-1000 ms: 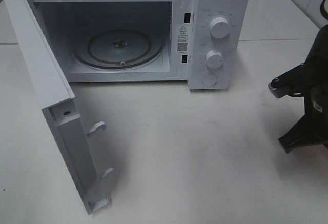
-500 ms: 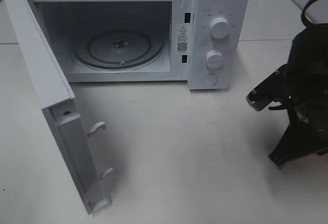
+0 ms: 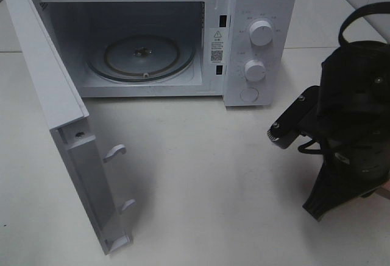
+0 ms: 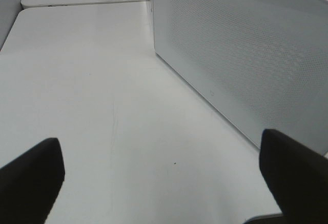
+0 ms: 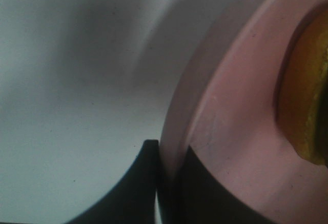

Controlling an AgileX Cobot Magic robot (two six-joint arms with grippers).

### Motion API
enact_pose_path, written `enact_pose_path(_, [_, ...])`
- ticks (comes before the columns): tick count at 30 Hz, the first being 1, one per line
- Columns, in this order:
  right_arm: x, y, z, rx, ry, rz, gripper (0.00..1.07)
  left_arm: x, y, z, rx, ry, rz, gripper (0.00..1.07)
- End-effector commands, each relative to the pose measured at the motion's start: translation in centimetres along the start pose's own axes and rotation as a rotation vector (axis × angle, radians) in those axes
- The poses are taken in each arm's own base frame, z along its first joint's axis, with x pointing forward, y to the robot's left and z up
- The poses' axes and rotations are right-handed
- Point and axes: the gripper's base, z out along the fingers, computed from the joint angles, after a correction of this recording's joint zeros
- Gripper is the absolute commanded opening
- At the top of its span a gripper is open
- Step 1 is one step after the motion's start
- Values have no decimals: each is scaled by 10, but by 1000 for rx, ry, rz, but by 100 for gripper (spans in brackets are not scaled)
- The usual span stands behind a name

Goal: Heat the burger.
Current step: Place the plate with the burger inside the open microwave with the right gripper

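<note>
At 4 o'clock, right gripper (image 5: 166, 183) is pinching the plate (image 5: 230, 131) rim, left gripper (image 4: 164, 178) is hanging open; any tilting risks the burger (image 5: 302, 80) sliding off.

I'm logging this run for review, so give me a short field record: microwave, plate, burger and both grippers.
microwave: white countertop microwave, its door swung wide open
turntable: round glass turntable, nothing on it
plate: round pink plate, rim pinched by the right gripper
burger: golden-brown burger on the plate, only its edge in view
left arm: left gripper open, holding nothing, above the white table
stage: burger not yet inside the microwave
</note>
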Motion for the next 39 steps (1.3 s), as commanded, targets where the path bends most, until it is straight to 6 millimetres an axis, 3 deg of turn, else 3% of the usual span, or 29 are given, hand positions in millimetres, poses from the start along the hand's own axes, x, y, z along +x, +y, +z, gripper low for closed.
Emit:
enact_pose_path(1, [4, 2, -7, 72, 3, -60, 0, 1, 0, -2, -3, -34, -1, 98])
enact_pose_path(12, [10, 26, -29, 84, -89, -173, 0, 1, 0, -2, -3, -34, -1, 98])
enact_pose_path(23, [24, 34, -58, 78, -214, -299, 0, 1, 0, -2, -3, -34, -1, 98])
enact_pose_path(39, [25, 42, -67, 104, -285, -608, 1, 1, 0, -2, -3, -34, -1, 98])
